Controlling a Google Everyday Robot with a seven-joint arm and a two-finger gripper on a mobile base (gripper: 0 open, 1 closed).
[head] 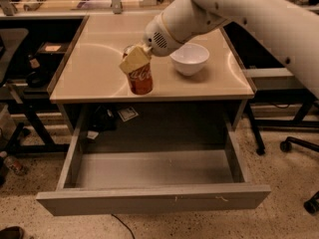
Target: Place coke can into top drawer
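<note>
Gripper [133, 58] sits over the front-middle of the tabletop [94, 63], clamped on the upper half of the can [141, 81]. One beige pad [135, 64] lies across the can's front face, just above the white script. The other finger is hidden behind the can, and the gap is narrower than the can's full width. Nothing else is in the grip.

Can is upright, maybe tilted a hair, close to the table's front edge. Can't tell whether its base rests on the surface or hangs just clear.

Handling, my read:
- Thin aluminium can. Stiff if full, easily dented if empty, and I can't tell which.
- The painted wall is slick, so side pinch is the right hold, across the round body.
- The current hold is high on the can. That's fine for a short carry, though the bottom may swing if the arm [184, 19] moves fast.
- Moderate squeeze only.

Bowl [190, 59] stands just to the right of the can, apart from it and touching neither it nor the gripper.

Drawer [154, 200] is pulled fully out below the table's front edge, and its grey floor shows a black item and white cards at the back left. The can isn't in yet. What's left is to bring it forward past the edge, lower it inside and let go.
</note>
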